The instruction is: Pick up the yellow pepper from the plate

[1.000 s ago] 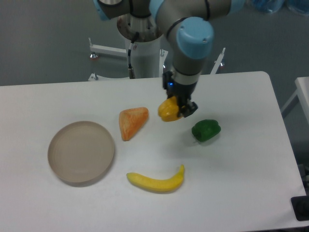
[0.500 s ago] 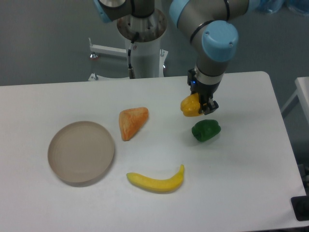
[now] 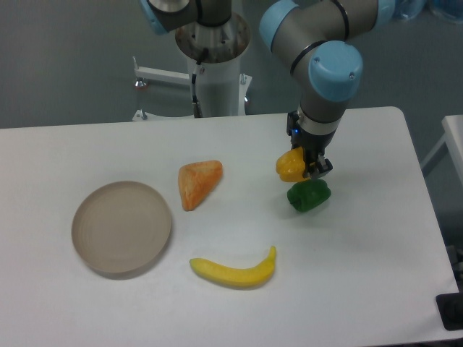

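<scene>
Overhead — blocky yellow pepper [image 3: 291,165] in claw [image 3: 309,168] — glossy.

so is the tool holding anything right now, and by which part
The tool holds the yellow pepper, gripped at its right side, high above the green pepper.

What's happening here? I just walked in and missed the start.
The arm's gripper is shut on the yellow pepper, holding it high above the green pepper on the table. The plate sits at the left with nothing in it. An orange wedge and a banana lie untouched between.
</scene>
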